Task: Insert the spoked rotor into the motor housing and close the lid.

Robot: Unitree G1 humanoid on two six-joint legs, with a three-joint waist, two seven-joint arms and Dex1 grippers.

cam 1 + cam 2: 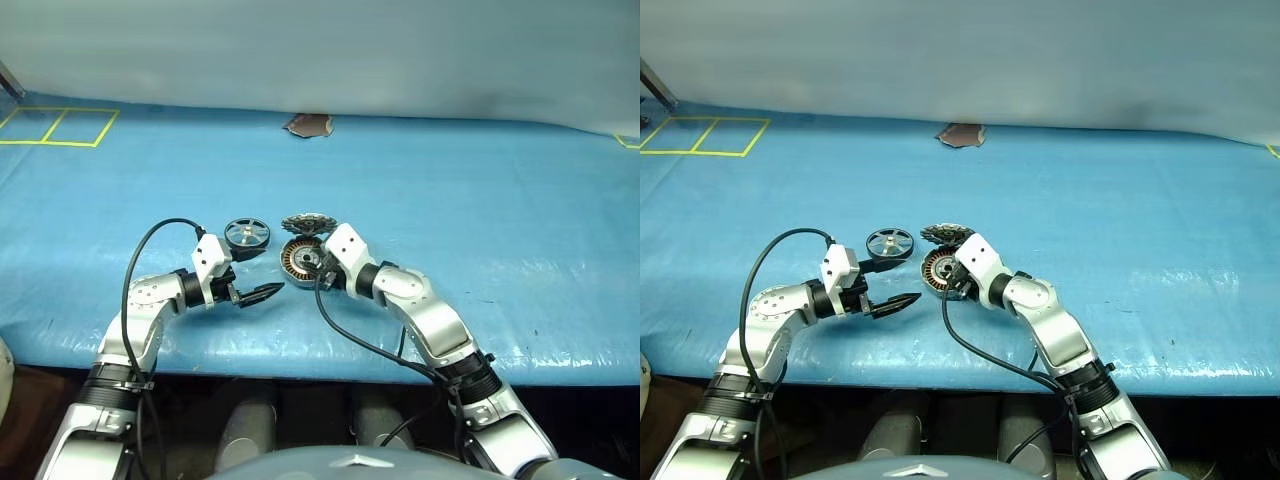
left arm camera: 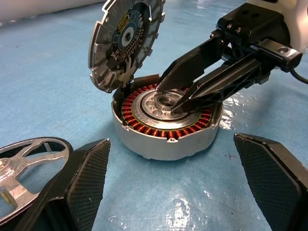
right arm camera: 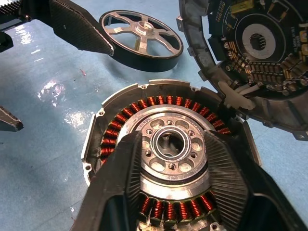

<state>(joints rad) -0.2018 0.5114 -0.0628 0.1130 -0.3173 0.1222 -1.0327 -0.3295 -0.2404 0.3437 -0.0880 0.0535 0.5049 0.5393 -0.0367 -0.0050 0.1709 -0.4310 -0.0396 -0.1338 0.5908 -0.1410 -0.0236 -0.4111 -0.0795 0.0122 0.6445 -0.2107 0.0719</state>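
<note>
The motor housing [image 2: 166,126] sits near the middle of the blue counter [image 1: 480,200], toward its near edge: a short silvery round cup, its inside ringed with copper-coloured windings around a bright metal hub drilled with small holes. The lid [image 2: 126,43], a grey disc with a toothed edge, stands tilted at the housing's far rim, its inner face showing a dark round circuit board. Just left of the housing, apart from it, the spoked rotor [image 1: 247,235] lies flat, a dark wheel with pale metal spokes, a central hub and a shiny rim.

The right tool [image 2: 180,98] reaches over the housing, its two black tapered fingers parted a little, their tips at the central hub, gripping nothing. The left tool [image 1: 262,292] hovers near and left of the housing, its ribbed black fingers spread wide and empty. The counter's blue cover is wrinkled and glossy, with yellow tape lines at the far left.
</note>
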